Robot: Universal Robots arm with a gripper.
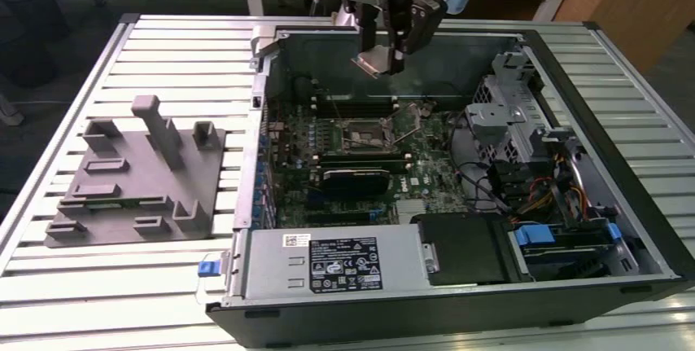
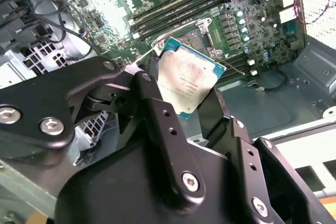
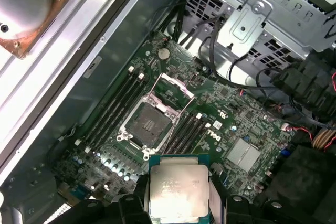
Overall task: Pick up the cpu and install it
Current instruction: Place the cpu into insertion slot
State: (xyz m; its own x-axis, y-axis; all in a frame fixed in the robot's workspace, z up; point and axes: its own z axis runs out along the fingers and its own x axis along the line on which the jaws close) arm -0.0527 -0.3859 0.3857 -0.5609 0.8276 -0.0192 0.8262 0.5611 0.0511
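"has it got the cpu?"
"yes. the gripper is clenched on the cpu, gripping two opposite edges, and holds it in the air above the open computer case."
"installed?"
"not yet. the pick-up looks done, so i'd call this the carry-over. the socket on the motherboard lies bare below, well apart from the cpu."
"what's needed next?"
"i'd guess squaring the cpu to the socket, then a level, gentle descent."
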